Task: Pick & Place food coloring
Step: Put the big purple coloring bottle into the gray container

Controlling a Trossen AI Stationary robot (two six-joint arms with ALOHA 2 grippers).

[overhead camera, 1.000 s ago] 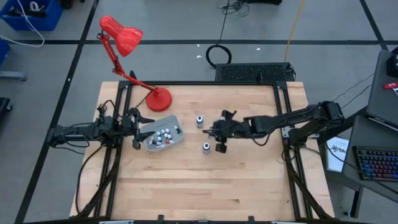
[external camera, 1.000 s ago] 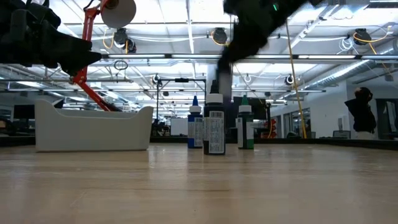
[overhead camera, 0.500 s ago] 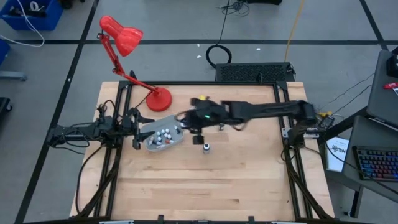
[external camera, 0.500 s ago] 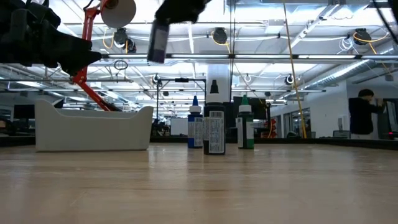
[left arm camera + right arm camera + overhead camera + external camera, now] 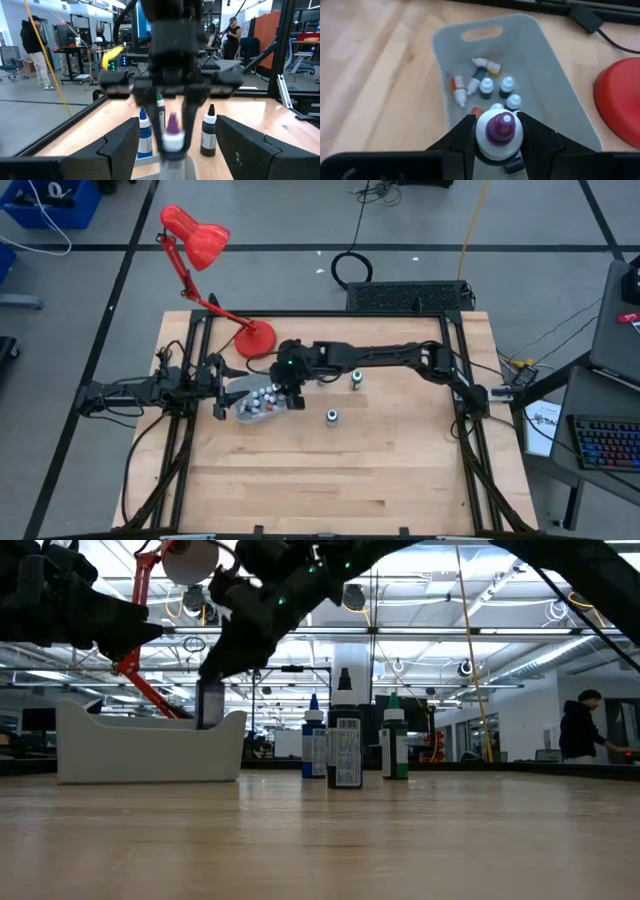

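Food coloring bottle point(image 5: 499, 131) clamped in my right jaws point(image 5: 288, 386), over the grey tray point(image 5: 555, 85).
Three bottles stand on the worktop point(image 5: 330, 480); my left jaws point(image 5: 218, 388) wait spread beside the tray.

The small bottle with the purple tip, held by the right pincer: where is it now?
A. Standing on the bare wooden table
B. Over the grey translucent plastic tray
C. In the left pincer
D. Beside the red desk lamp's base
B: the right pincer grips the small bottle with the purple tip directly above the grey translucent plastic tray, where other little bottles already lie.
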